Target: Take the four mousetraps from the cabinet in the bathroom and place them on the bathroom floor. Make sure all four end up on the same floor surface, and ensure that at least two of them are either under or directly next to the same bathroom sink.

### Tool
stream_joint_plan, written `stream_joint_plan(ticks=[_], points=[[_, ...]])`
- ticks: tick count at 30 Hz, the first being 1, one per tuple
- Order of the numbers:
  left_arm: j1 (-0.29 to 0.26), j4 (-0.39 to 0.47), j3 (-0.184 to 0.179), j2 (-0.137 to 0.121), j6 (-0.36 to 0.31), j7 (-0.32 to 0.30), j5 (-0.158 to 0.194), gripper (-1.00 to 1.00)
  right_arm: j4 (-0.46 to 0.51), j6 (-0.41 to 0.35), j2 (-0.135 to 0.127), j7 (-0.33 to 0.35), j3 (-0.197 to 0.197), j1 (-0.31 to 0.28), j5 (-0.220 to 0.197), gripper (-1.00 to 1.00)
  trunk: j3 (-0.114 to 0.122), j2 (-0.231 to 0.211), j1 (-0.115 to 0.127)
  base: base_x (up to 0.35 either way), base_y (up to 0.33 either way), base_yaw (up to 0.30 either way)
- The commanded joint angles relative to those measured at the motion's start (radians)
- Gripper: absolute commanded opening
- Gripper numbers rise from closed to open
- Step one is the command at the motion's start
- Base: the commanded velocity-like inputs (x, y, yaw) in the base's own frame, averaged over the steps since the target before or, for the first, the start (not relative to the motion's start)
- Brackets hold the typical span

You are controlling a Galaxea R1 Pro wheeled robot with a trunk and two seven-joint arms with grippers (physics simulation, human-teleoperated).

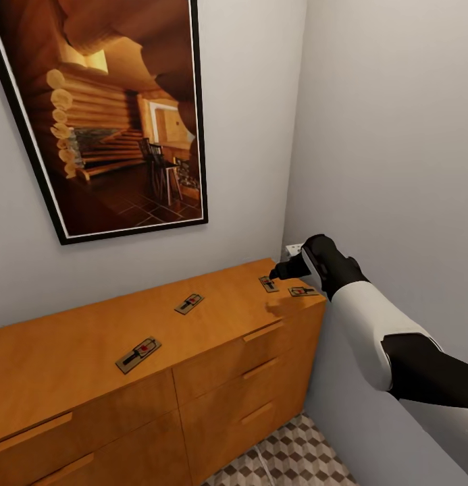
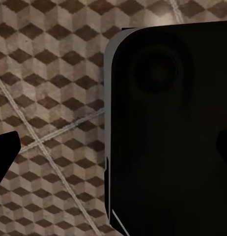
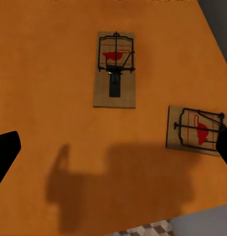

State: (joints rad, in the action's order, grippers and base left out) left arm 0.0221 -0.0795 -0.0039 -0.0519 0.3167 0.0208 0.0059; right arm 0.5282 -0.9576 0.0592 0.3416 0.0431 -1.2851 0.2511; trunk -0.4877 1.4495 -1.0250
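Note:
Four mousetraps lie on the flat top of the orange-brown cabinet [image 1: 71, 358]: one [image 1: 138, 355] toward the left, one [image 1: 189, 303] in the middle, and two [image 1: 268, 283] [image 1: 302, 291] at the right end. My right gripper [image 1: 279, 272] hovers open just above those last two, holding nothing. In the right wrist view they show as a tan board with a red spot [image 3: 114, 69] and a second one [image 3: 197, 130] close to one fingertip [image 3: 224, 147]; the gripper [image 3: 113, 152] casts a shadow on the wood. My left gripper [image 2: 113, 155] hangs open over the cube-patterned bathroom floor [image 2: 49, 98].
A large framed picture [image 1: 112, 115] of a log interior hangs above the cabinet. The right wall meets the cabinet's end in a corner. Patterned floor [image 1: 294, 459] shows below the drawers. A black panel [image 2: 167, 132] blocks much of the left wrist view.

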Motion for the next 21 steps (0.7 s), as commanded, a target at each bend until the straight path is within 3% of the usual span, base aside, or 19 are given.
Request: stream_joint_plan(ticks=[1,21], points=[[-0.001,-0.002,-0.001,0.0,0.006,0.002,0.0,1.0,0.001,-0.002,0.0,0.009,0.002,0.0,0.01,1.0,-0.001,0.0,0.0,0.0,0.0,0.0],[-0.001,-0.002,0.0,-0.002,0.006,0.002,0.0,1.0,0.001,0.013,-0.001,0.033,0.0,0.0,0.006,1.0,-0.024,0.0,0.0,0.0,0.0,0.0]])
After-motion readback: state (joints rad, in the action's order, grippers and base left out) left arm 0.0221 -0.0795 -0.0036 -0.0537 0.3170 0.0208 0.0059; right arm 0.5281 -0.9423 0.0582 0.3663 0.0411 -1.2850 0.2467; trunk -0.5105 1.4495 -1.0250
